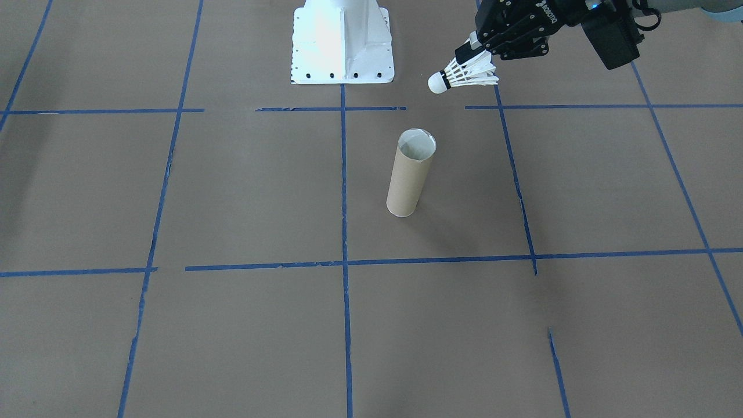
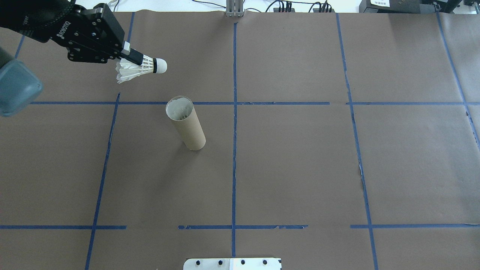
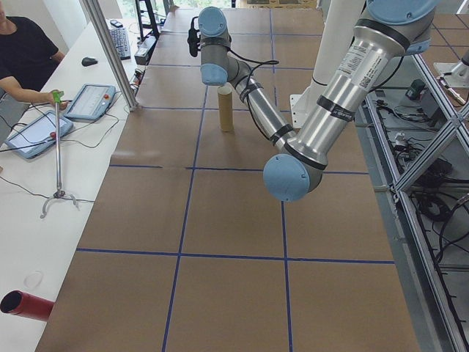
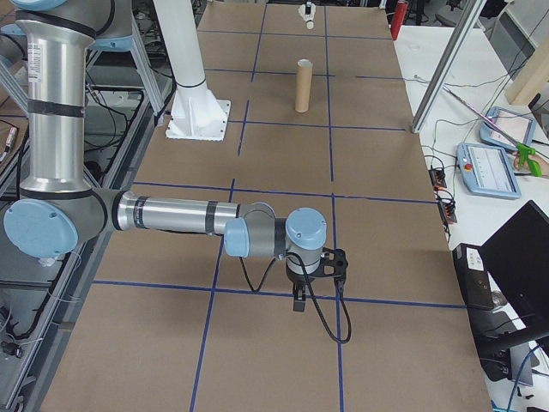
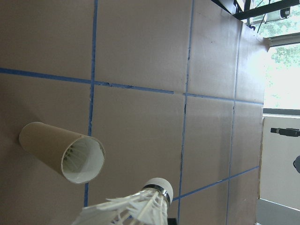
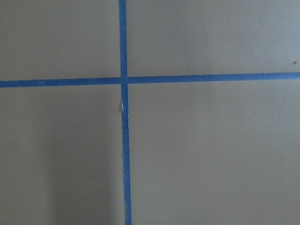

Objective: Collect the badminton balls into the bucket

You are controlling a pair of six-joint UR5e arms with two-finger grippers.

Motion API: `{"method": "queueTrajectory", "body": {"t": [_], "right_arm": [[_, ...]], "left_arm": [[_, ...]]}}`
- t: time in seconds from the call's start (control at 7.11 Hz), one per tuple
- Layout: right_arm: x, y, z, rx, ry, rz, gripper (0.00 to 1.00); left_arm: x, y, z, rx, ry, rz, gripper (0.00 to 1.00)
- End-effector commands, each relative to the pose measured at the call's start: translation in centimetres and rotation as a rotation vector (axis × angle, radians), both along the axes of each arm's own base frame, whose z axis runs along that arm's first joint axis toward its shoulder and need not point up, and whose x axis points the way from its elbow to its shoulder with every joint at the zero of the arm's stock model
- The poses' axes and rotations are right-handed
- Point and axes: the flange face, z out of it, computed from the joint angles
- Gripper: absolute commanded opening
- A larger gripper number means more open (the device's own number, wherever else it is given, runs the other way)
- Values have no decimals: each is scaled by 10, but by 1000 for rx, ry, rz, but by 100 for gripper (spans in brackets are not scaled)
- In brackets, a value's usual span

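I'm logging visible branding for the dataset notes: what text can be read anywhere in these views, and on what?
"ROBOTIQ": white letters on the black body of the left gripper, readable in the overhead and front-facing views.
White label on a black box at the overhead view's top edge: too small to read.
Tablet screens on the side bench: too small to read.

"ROBOTIQ" printed on left pincer [image 2: 129, 60] body.

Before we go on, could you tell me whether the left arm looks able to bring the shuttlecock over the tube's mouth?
Probably yes: the left gripper holds the shuttlecock near the upright tube, whose mouth is open with nothing between them.
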Motion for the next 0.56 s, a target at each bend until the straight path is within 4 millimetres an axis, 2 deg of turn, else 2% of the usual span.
{"method": "queueTrajectory", "body": {"t": [0.0,0.28,0.42], "right_arm": [[0,0,0,0,0,0,100],[0,0,0,0,0,0,100],[0,0,0,0,0,0,100]], "left_arm": [[17,4,-7,84,0,-31,0],[32,3,-8,171,-45,-75,0],[29,10,-19,212,-89,-96,0]]}}
